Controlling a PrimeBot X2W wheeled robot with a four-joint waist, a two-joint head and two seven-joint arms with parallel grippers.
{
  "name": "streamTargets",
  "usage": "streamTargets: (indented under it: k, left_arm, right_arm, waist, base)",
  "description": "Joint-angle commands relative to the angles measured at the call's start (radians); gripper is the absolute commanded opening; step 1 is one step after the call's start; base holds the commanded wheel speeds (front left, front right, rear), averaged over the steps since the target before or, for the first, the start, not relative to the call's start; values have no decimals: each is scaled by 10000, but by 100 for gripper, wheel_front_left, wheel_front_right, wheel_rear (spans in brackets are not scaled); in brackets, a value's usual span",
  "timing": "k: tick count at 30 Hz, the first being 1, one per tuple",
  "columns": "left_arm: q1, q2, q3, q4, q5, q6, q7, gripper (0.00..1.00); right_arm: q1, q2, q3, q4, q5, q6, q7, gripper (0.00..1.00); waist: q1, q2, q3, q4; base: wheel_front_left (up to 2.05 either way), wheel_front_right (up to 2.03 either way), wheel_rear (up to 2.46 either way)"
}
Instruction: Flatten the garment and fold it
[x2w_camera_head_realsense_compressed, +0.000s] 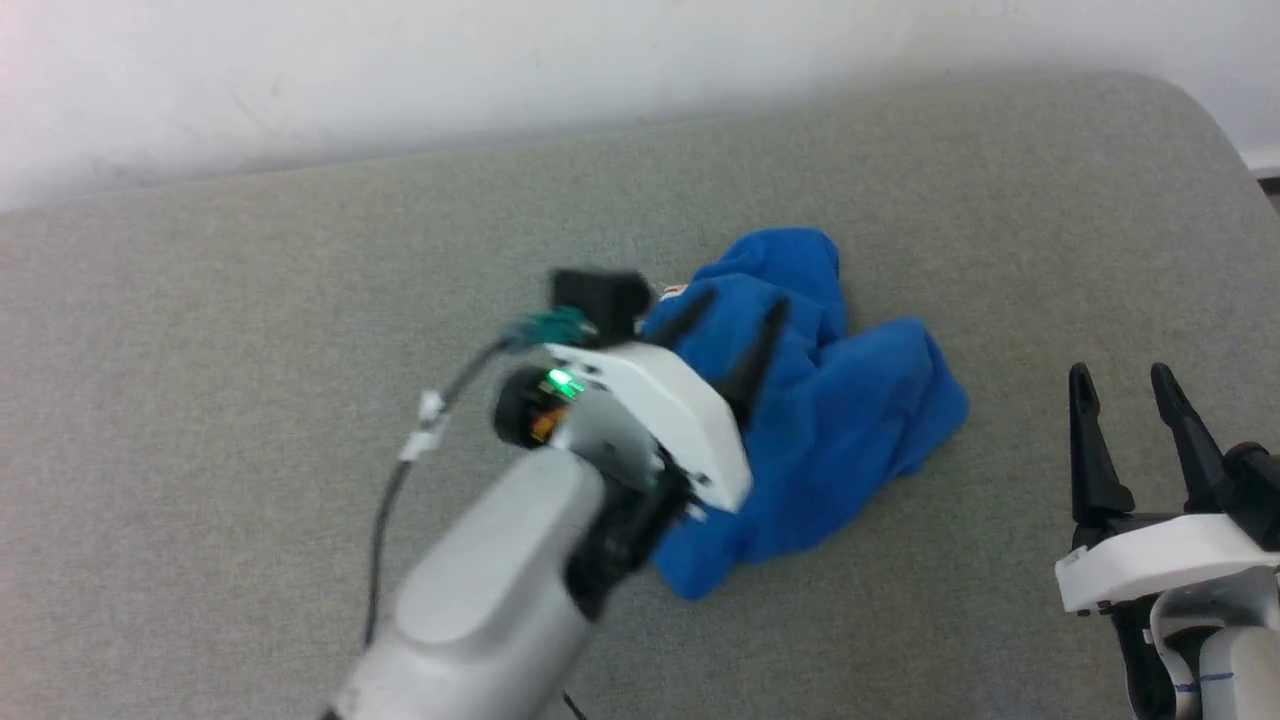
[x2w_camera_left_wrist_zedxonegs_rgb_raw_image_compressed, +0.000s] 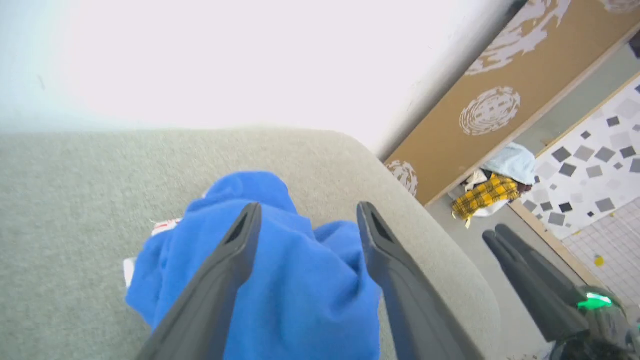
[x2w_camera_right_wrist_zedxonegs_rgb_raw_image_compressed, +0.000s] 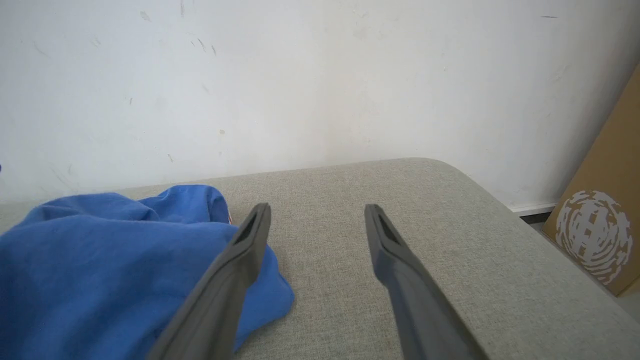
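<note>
The garment (x2w_camera_head_realsense_compressed: 830, 420) is a bright blue shirt lying crumpled in a heap right of centre on the grey padded table. A bit of its red-striped white trim (x2w_camera_head_realsense_compressed: 672, 292) peeks out at the heap's far left edge. My left gripper (x2w_camera_head_realsense_compressed: 738, 318) hovers open above the heap's left part, its fingers spread with blue cloth (x2w_camera_left_wrist_zedxonegs_rgb_raw_image_compressed: 305, 285) showing between them in the left wrist view. My right gripper (x2w_camera_head_realsense_compressed: 1122, 378) stands open at the lower right, off the shirt, with bare table between its fingers (x2w_camera_right_wrist_zedxonegs_rgb_raw_image_compressed: 250, 240); the shirt's near edge (x2w_camera_right_wrist_zedxonegs_rgb_raw_image_compressed: 125, 260) lies to its left there.
The grey table (x2w_camera_head_realsense_compressed: 250, 350) stretches wide to the left, its rounded far right corner against a white wall. Beside the table, a brown cardboard panel (x2w_camera_left_wrist_zedxonegs_rgb_raw_image_compressed: 505, 100), a patterned floor and a pile of yellow plaid cloth (x2w_camera_left_wrist_zedxonegs_rgb_raw_image_compressed: 484, 196) show in the left wrist view.
</note>
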Motion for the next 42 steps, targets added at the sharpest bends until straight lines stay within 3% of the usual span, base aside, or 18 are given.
streamTargets:
  k: [1,6,7,13,16,20,26,34,38,42]
  left_arm:
    - [27,438,437,-567,-81,106,-387,100]
    - [980,1783,1548,-2336,249,573,-1626,100]
    - [980,1783,1548,-2336,249,573,-1626,100]
    - [3038,3109,2879,-3852,1092,1539,-3425,100]
    - [4182,3276,3334,-4414,1640,1931,-3736,100]
    - [5469,3161,3790,-4963,2670,2059,-3807,100]
    - [6750,2011,4806,-4955,3371,1407,-3812,100]
    - [6611,935,5431,-4666,4126,186,-3814,100]
    - [6399,623,5601,-4496,4461,-209,-3814,100]
    - [6182,424,5645,-4269,4710,-541,-3814,100]
  right_arm:
    - [59,28,0,-22,-29,-21,55,100]
    - [329,28,-32,-103,-36,-21,126,100]
    - [329,28,-32,-103,-36,-21,126,100]
    - [730,28,-165,-226,-66,-21,207,100]
    - [892,28,-218,-299,-62,-21,258,100]
    - [1063,28,-237,-409,-78,-21,353,100]
    - [1263,28,-257,-385,-41,-21,422,100]
    - [252,-54,-72,-819,-557,-21,1180,100]
    - [-771,-561,292,-963,-526,-21,2021,100]
    - [-1622,-1375,962,-520,244,-21,3218,100]
  waist:
    - [0,-1,-262,112]
    - [0,-1,-548,160]
    - [0,-1,-548,160]
    - [0,-1,-705,267]
    - [0,-1,-738,339]
    - [0,-1,-713,458]
    - [0,-1,-642,668]
    - [0,-1,-241,904]
    - [0,-1,97,961]
    - [0,-1,508,1089]
  base:
    - [0,0,0]
    - [0,0,0]
    - [0,0,0]
    - [0,0,0]
    - [0,0,0]
    - [0,0,0]
    - [0,0,0]
    - [0,0,0]
    - [0,0,0]
    - [0,0,0]
